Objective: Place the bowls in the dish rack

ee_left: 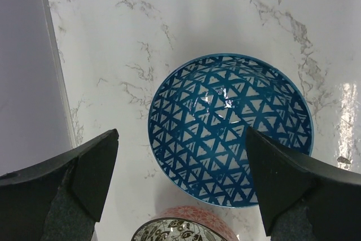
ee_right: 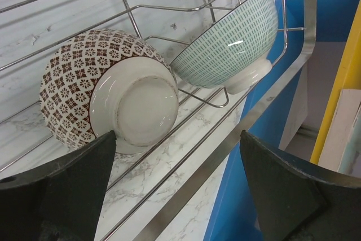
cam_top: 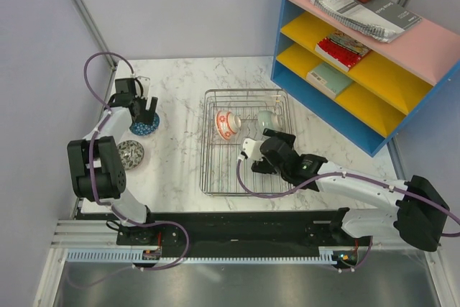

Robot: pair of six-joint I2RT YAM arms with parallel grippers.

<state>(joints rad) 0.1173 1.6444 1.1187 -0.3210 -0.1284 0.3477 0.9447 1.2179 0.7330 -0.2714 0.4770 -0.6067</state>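
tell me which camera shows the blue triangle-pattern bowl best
Left wrist: the blue bowl sits open side up, its triangle pattern clear. Top external shows it small, partly under the left end effector. Right wrist misses it.

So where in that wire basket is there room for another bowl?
The near left part of the dish rack is bare wire, bordered by the red-orange bowl behind it and the open right gripper to its right. The far end is crowded: that bowl and the teal bowl lean there side by side.
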